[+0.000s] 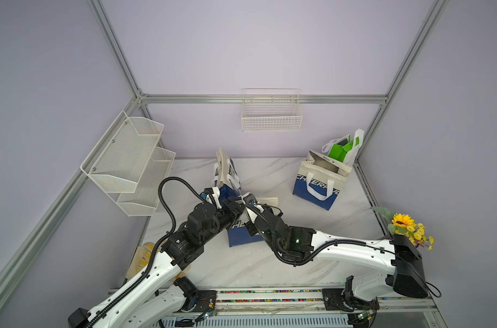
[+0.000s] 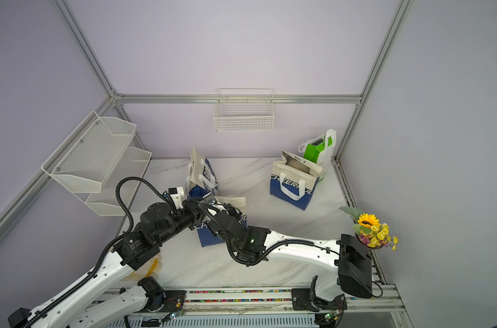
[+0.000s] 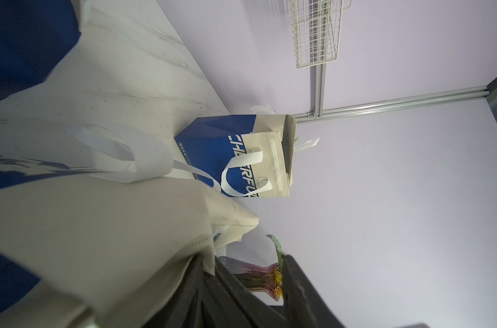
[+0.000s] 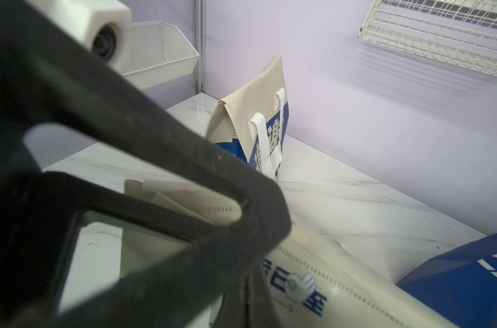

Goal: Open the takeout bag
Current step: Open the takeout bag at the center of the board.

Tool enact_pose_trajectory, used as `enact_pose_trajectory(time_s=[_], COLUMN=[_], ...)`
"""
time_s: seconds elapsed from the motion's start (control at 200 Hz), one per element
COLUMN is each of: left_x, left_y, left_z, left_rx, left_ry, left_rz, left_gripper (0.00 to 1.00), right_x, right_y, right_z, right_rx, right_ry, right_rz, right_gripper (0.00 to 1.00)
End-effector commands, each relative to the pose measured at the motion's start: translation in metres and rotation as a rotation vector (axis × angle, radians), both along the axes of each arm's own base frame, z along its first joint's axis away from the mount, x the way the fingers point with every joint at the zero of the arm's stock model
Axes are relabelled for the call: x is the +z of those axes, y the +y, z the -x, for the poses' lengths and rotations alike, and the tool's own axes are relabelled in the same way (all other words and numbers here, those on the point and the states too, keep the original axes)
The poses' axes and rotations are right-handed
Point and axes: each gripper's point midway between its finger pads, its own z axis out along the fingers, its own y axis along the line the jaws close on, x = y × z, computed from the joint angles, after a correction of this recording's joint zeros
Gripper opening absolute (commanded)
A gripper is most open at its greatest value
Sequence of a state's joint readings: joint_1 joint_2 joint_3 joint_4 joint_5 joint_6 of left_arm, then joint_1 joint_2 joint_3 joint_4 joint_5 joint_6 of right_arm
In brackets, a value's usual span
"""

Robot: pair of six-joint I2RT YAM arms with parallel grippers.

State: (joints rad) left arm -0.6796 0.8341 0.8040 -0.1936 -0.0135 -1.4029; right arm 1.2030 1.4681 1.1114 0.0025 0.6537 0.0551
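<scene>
The takeout bag (image 1: pixel 243 235) is blue and beige and stands upright mid-table in both top views (image 2: pixel 210 237), half hidden under both wrists. Its beige top (image 3: pixel 99 227) and a white handle fill the near part of the left wrist view. My right gripper (image 1: pixel 246 198) (image 2: pixel 209 199) is shut at the bag's top edge. In the right wrist view the beige printed fabric (image 4: pixel 341 269) runs into the closed right gripper (image 4: pixel 270 235). Beside it, my left gripper (image 1: pixel 232 205) (image 3: pixel 251 262) is open. The bag's fabric lies against one of its fingers and its gap is empty.
A closed blue-and-beige bag (image 1: pixel 226 173) stands behind the grippers. An open one (image 1: pixel 318 184) stands at the back right, with a green bag (image 1: pixel 343 147) behind it. A sunflower vase (image 1: pixel 406 227) sits at the right edge. Mesh shelves (image 1: pixel 128 159) and a wire basket (image 1: pixel 271 116) hang on the walls.
</scene>
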Motion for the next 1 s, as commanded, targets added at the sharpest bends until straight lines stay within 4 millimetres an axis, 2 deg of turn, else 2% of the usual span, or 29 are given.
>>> enact_pose_trajectory(time_s=[0.0, 0.195, 0.3, 0.4, 0.415, 0.435, 0.555, 0.625, 0.715, 0.805, 0.915, 0.995], left_x=[-0.007, 0.002, 0.011, 0.013, 0.014, 0.013, 0.014, 0.012, 0.006, 0.01, 0.015, 0.018], left_y=[0.016, 0.0, -0.013, -0.014, -0.013, -0.013, -0.016, -0.019, -0.015, -0.011, -0.014, -0.018], left_z=[-0.015, -0.011, 0.008, 0.029, 0.031, 0.034, 0.049, 0.05, 0.045, 0.035, 0.02, 0.013], left_rx=[0.125, 0.08, 0.045, 0.055, 0.057, 0.059, 0.063, 0.075, 0.129, 0.178, 0.157, 0.153], left_ry=[-0.004, -0.019, -0.052, -0.07, -0.07, -0.07, -0.074, -0.071, -0.055, -0.073, -0.071, -0.07], left_rz=[-0.032, -0.043, -0.044, -0.055, -0.052, -0.051, -0.033, -0.052, -0.039, -0.022, 0.034, 0.039], left_gripper=[0.53, 0.59, 0.62, 0.64, 0.64, 0.65, 0.77, 0.77, 0.69, 0.56, 0.43, 0.4], right_x=[0.014, 0.01, 0.011, 0.01, 0.019, 0.02, 0.017, 0.016, 0.016, 0.018, 0.019, 0.016], right_y=[-0.001, -0.014, -0.018, -0.018, -0.022, -0.023, -0.024, -0.025, -0.026, -0.028, -0.025, -0.02], right_z=[0.017, 0.015, 0.014, 0.014, 0.016, 0.016, 0.016, 0.017, 0.019, 0.023, 0.027, 0.027], right_rx=[0.052, -0.001, -0.022, -0.024, -0.022, -0.022, -0.026, -0.025, -0.008, 0.018, 0.052, 0.069], right_ry=[0.01, 0.022, 0.03, 0.034, 0.028, 0.027, 0.035, 0.039, 0.035, 0.028, 0.021, 0.021], right_rz=[-0.079, -0.076, -0.086, -0.091, -0.115, -0.116, -0.122, -0.13, -0.148, -0.171, -0.184, -0.17], right_gripper=[0.0, 0.0, 0.0, 0.0, 0.0, 0.0, 0.0, 0.0, 0.0, 0.0, 0.0, 0.0])
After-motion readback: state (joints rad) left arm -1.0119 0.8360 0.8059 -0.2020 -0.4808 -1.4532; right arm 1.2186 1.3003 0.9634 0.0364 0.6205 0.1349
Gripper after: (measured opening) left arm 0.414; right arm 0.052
